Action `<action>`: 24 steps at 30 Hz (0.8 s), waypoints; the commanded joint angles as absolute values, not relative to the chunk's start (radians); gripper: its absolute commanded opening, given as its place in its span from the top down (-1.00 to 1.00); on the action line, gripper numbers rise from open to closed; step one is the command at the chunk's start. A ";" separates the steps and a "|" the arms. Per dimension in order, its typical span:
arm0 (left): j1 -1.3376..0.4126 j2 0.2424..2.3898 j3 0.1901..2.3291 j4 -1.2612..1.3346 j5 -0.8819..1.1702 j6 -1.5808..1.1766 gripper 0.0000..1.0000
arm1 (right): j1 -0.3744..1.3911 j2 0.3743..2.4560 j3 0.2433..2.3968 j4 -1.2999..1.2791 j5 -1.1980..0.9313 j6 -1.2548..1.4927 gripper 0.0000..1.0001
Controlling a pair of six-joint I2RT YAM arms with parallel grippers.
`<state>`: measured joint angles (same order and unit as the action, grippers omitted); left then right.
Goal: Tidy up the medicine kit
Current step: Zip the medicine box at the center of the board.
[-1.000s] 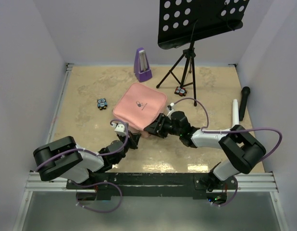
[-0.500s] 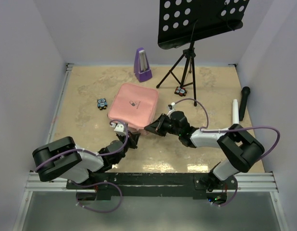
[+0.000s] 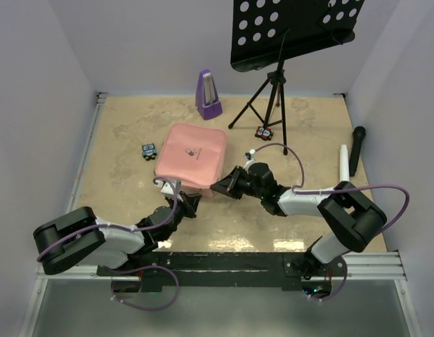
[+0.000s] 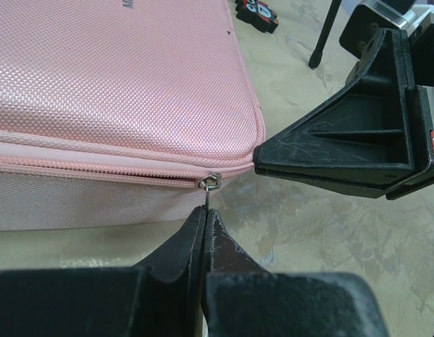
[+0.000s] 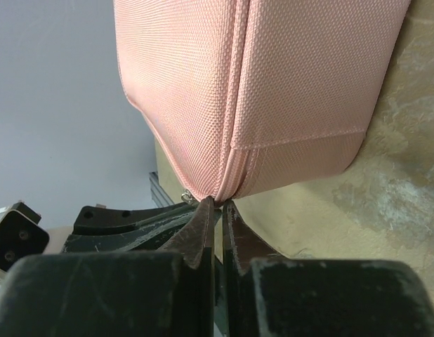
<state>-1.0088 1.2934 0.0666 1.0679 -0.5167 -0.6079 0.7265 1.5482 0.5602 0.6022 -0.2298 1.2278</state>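
Note:
The medicine kit is a pink square zip case lying flat and closed on the beige table. My left gripper sits at its near edge, shut on the thin metal zipper pull, which hangs from the slider at the case's corner. My right gripper comes in from the right. Its fingertips are pinched on the corner seam of the case. In the left wrist view the right gripper's black fingers touch that same corner beside the slider.
A purple metronome stands at the back beside a black music stand's tripod. Small owl figures lie left of the case and by the tripod. A black microphone and a white tube lie at the right.
The case slid and turned to the left. My right gripper closed at its corner. My left arm swung lower and leftward, still shut on the zipper pull.

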 commanded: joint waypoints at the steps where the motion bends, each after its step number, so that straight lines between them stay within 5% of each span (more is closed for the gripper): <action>1: -0.982 1.220 0.038 1.045 -0.515 -0.594 1.00 | 0.689 1.503 0.541 0.577 -0.130 1.166 1.00; 18: -0.900 1.146 0.011 0.945 -0.520 -0.609 1.00 | 0.664 1.491 0.502 0.698 -0.236 1.130 1.00; 21: -0.907 1.170 0.026 0.965 -0.482 -0.594 1.00 | 0.679 1.497 0.508 0.746 -0.279 1.140 0.22; 24: -0.923 1.198 0.046 0.982 -0.471 -0.583 1.00 | 0.692 1.479 0.537 0.715 -0.278 1.127 -0.18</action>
